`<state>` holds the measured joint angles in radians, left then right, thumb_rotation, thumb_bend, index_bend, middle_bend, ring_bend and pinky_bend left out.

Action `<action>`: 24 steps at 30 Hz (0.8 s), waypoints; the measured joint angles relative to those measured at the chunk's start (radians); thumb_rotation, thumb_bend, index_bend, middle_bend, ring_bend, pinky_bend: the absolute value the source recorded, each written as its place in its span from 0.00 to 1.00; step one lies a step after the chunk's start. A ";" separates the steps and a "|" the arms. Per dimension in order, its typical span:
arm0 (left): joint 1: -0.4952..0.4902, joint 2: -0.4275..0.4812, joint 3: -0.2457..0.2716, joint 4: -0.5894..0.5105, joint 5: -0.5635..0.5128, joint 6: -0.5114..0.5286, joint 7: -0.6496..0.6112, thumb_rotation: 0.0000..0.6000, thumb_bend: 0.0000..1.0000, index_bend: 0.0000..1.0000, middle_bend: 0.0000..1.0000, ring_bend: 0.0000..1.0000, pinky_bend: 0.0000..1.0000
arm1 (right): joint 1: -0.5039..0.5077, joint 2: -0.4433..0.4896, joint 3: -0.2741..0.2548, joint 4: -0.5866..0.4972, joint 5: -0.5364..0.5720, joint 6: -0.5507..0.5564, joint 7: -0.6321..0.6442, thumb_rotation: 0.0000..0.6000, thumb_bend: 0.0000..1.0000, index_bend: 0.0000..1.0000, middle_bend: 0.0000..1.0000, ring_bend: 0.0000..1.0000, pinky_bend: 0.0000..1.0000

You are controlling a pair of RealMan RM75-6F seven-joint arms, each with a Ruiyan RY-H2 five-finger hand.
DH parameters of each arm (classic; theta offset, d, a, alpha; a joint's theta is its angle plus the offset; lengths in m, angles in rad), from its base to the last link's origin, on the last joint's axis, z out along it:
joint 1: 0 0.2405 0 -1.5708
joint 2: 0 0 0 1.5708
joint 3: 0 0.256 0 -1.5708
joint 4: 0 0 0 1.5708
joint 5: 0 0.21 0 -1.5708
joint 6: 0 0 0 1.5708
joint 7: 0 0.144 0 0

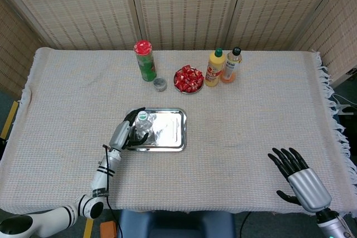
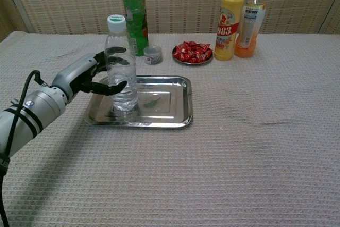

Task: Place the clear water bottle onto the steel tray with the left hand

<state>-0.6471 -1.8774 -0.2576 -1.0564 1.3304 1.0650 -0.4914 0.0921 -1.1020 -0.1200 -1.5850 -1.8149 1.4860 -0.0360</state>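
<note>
Right robot hand (image 1: 295, 179): near worktop (image 1: 251, 137) edge, fingers spread, holding nothing; open cloth around it. Left robot hand (image 2: 93, 75): wrapped around clear water bottle (image 2: 121, 67). Bottle: upright, long axis vertical, cap up, base on left part of steel tray (image 2: 170, 107); tray's right part bare. Beyond tray: green can (image 2: 136, 20), candy dish (image 2: 193, 51), dish soap bottle, orange drink bottle.

We see a glossy, mirror-like steel tray (image 2: 162, 119), a clear smooth plastic water bottle (image 2: 121, 78), and a matt, rough waffle-weave cloth (image 2: 239, 158) covering the table.
</note>
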 measured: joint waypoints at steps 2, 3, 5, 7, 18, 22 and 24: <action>0.002 0.010 0.004 -0.007 -0.005 -0.010 0.006 1.00 0.39 0.00 0.00 0.00 0.01 | 0.000 -0.001 -0.001 0.001 -0.002 0.000 -0.001 1.00 0.06 0.00 0.00 0.00 0.00; 0.002 0.015 0.006 -0.009 -0.006 -0.014 0.009 1.00 0.38 0.00 0.00 0.00 0.00 | 0.000 -0.002 -0.001 0.001 -0.002 0.000 -0.002 1.00 0.05 0.00 0.00 0.00 0.00; 0.004 0.026 0.012 -0.014 -0.006 -0.021 0.012 1.00 0.37 0.00 0.00 0.00 0.00 | -0.001 -0.002 -0.001 0.001 -0.003 0.001 -0.002 1.00 0.05 0.00 0.00 0.00 0.00; 0.007 0.038 0.018 -0.022 -0.002 -0.023 0.009 1.00 0.35 0.00 0.00 0.00 0.00 | -0.001 -0.002 -0.001 0.001 -0.002 0.003 -0.003 1.00 0.05 0.00 0.00 0.00 0.00; 0.030 0.129 0.047 -0.090 0.015 -0.024 0.024 1.00 0.33 0.00 0.00 0.00 0.00 | -0.001 -0.001 -0.002 0.001 -0.002 -0.001 -0.006 1.00 0.06 0.00 0.00 0.00 0.00; 0.076 0.208 0.083 -0.124 0.047 0.041 0.090 1.00 0.35 0.00 0.00 0.00 0.00 | 0.000 0.001 -0.004 0.000 -0.004 -0.003 -0.005 1.00 0.05 0.00 0.00 0.00 0.00; 0.107 0.236 0.105 -0.126 0.067 0.095 0.127 1.00 0.36 0.00 0.00 0.00 0.00 | -0.001 0.001 -0.004 -0.001 -0.004 -0.002 -0.005 1.00 0.06 0.00 0.00 0.00 0.00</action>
<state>-0.5397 -1.6412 -0.1531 -1.1821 1.3976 1.1605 -0.3649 0.0914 -1.1009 -0.1237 -1.5857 -1.8186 1.4840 -0.0413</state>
